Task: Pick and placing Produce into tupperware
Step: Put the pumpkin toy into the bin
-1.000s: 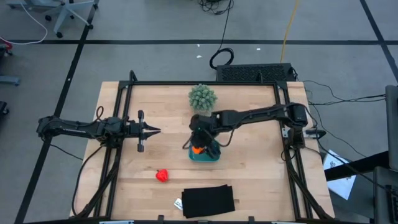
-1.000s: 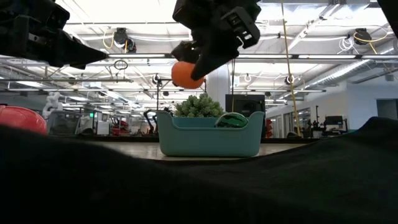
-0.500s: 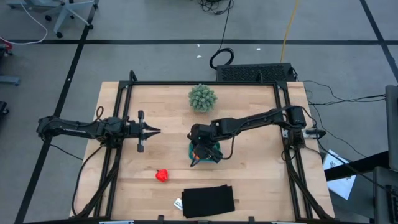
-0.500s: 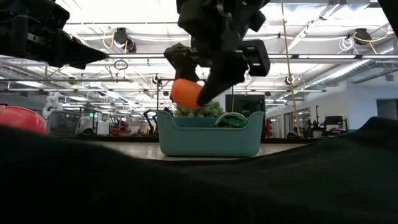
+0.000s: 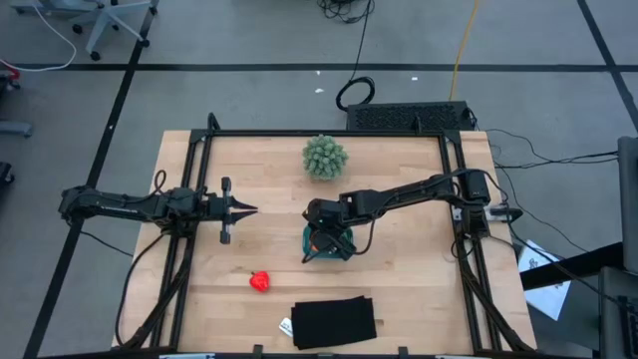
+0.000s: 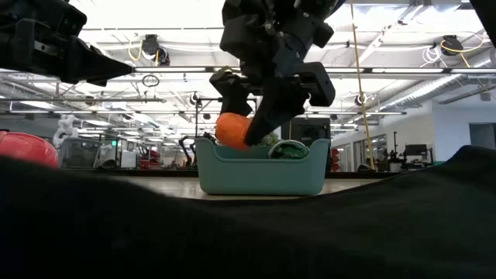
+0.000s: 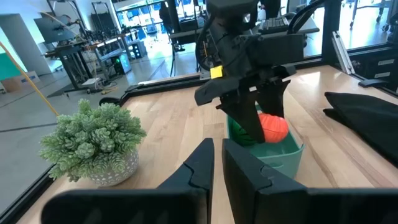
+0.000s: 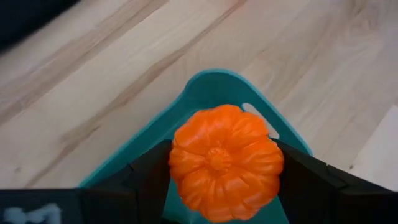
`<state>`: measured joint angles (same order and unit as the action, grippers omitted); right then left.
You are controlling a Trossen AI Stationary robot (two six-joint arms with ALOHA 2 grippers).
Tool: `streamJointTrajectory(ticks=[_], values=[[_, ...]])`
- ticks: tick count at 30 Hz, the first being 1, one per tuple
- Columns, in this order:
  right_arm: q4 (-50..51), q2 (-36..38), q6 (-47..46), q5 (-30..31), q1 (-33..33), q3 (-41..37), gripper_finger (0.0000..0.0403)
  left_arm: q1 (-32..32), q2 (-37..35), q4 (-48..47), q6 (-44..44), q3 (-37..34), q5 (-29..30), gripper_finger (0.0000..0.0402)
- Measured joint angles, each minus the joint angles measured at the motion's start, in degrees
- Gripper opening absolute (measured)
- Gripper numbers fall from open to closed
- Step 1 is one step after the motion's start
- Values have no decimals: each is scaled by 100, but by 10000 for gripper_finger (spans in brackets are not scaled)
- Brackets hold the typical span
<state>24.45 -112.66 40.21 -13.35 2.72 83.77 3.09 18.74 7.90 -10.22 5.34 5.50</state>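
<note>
My right hand (image 6: 252, 128) is clenched on the orange ball (image 6: 232, 130), poised at the rim of the tupperware (image 6: 261, 172). Next, I judge, I must lower slightly and release. My left hand (image 5: 242, 208) waits well apart from the tupperware, fingers nearly together.

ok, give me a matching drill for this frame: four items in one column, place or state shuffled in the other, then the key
Items
1. orange ball
2. red lumpy piece
3. dark green striped piece
4. left gripper

Places or states
A. lying inside the teal tub
B. hanging over bare wood, away from the tub, holding nothing
C. held by the right gripper at the tub's rim
D. alone on the table near the black flat rectangle

Pairs: 1-C, 2-D, 3-A, 4-B
</note>
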Motion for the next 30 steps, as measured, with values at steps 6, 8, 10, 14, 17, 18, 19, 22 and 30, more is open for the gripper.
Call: streamJointTrajectory(ticks=[6, 8, 10, 14, 17, 18, 19, 22, 30], values=[[-9, 0, -223, -2, 0, 0, 235, 0, 0, 0, 0, 0, 2, 37], [-8, 0, -236, -13, 0, 0, 235, 1, 0, 1, 0, 0, 1, 37], [-81, -48, -247, -17, 0, 0, 235, -1, 0, 1, 0, 0, 0, 37], [-105, -140, -359, -16, 1, -11, 235, 1, 0, 7, 0, 0, 0, 37], [-227, -226, -360, -17, 0, 9, 235, -1, -1, 5, 0, 0, -1, 37], [-178, -241, -361, -17, 0, 1, 235, -2, 0, 5, 0, 0, -1, 37], [-149, -248, -361, -17, 1, -7, 235, -2, 0, 3, 0, 0, -1, 37], [-234, -324, -352, -18, 0, 9, 235, -1, 0, 3, -2, 0, -1, 37], [-198, -340, -383, -19, 0, 0, 235, -1, 0, -22, -2, 0, -3, 37]])
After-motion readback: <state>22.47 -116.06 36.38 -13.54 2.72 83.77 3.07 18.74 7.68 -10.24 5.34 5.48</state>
